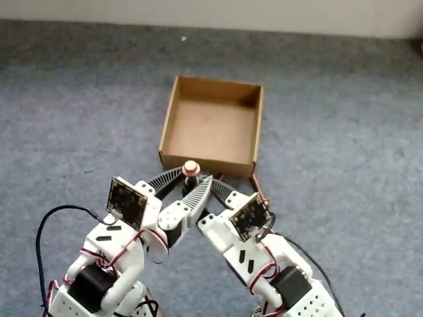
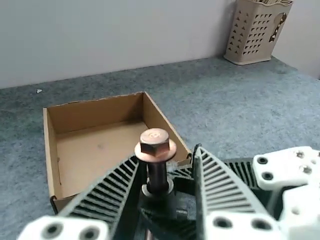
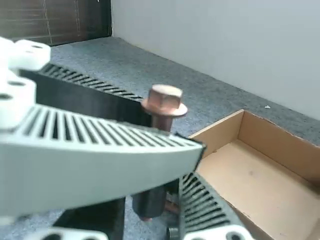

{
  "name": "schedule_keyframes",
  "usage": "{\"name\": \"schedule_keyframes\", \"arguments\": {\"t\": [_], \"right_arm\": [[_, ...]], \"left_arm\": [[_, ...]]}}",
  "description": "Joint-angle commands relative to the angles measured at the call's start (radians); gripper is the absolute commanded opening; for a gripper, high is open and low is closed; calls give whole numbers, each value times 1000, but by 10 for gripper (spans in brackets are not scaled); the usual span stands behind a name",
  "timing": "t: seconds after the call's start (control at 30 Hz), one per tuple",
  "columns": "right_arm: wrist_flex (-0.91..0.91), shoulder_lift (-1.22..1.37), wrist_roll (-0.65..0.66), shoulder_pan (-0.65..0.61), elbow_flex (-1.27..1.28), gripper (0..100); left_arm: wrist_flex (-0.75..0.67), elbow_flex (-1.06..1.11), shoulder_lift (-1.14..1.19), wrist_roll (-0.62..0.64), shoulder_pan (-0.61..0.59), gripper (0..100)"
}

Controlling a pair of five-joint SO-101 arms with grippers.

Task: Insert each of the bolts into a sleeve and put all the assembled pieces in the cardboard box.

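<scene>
Left arm [image 1: 125, 254], right arm [image 1: 246, 251]: white shells, black servos [image 1: 89, 288], red-white-black wires [image 1: 156, 246]. Fingers [image 1: 166, 177] ribbed, black or pale grey. Black square wrist boards [image 1: 127, 201].

**Counter** [image 1: 79, 119]: covered in grey-blue carpet and meeting a pale wall at its far edge.
**On it:**
- An open-topped cardboard box [image 1: 166, 122], roughly at the middle.
- A beige perforated basket [image 2: 255, 30] by the wall.
- A small white scrap [image 1: 184, 39] beyond the box.

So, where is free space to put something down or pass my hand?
Free: the cardboard box floor, and the carpet beside and beyond it. Crowded: just before its near wall, where the left gripper and right gripper meet around the bolt.
</scene>
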Motion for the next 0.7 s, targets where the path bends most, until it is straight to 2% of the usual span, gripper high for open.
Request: {"name": "schedule_keyframes", "arguments": {"t": [0.0,0.2,0.43,0.67], "right_arm": [[-25,-18,11,-4,-61,4],[-25,-18,9,-4,-58,4],[-25,-18,9,-4,-53,4],[-25,-18,8,-2,-51,4]], "left_arm": [[35,-27,-7,-11,19,179],[89,-82,-7,-11,16,179],[101,-130,-8,6,-116,180],[104,-136,-8,41,-157,233]]}}
